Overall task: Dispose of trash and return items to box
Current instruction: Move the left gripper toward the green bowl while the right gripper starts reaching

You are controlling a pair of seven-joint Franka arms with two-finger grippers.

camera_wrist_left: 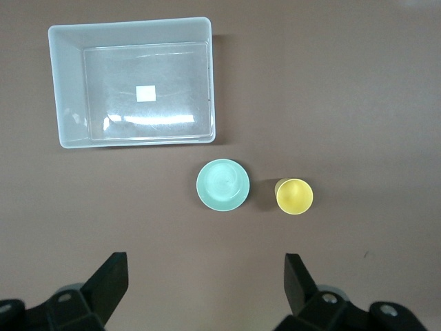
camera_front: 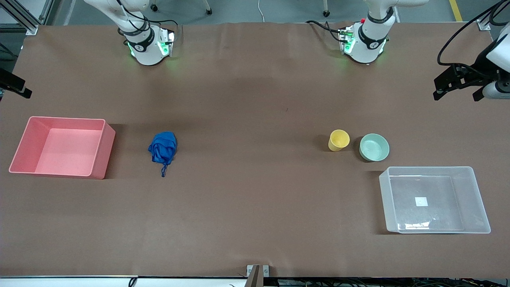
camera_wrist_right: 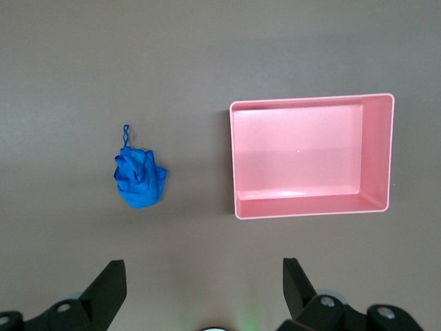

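Observation:
The trash, a bright blue wad (camera_front: 163,148) (camera_wrist_right: 141,179) with a dangling string, lies on the brown table beside the pink bin. The items, a yellow cup (camera_front: 338,140) (camera_wrist_left: 294,196) and a mint-green bowl (camera_front: 374,147) (camera_wrist_left: 222,185), stand side by side, a little farther from the front camera than the box. The box (camera_front: 480,207) (camera_wrist_left: 63,103) is a clear tub with a white sticker and holds nothing. My left gripper (camera_front: 456,93) (camera_wrist_left: 205,261) hangs open high over the left arm's end of the table. My right gripper (camera_front: 20,89) (camera_wrist_right: 204,265) hangs open high over the right arm's end.
An opaque pink bin (camera_front: 101,153) (camera_wrist_right: 238,165) with nothing in it sits at the right arm's end of the table. Both arm bases (camera_front: 148,50) (camera_front: 364,46) stand along the table's edge farthest from the front camera. Brown paper covers the table.

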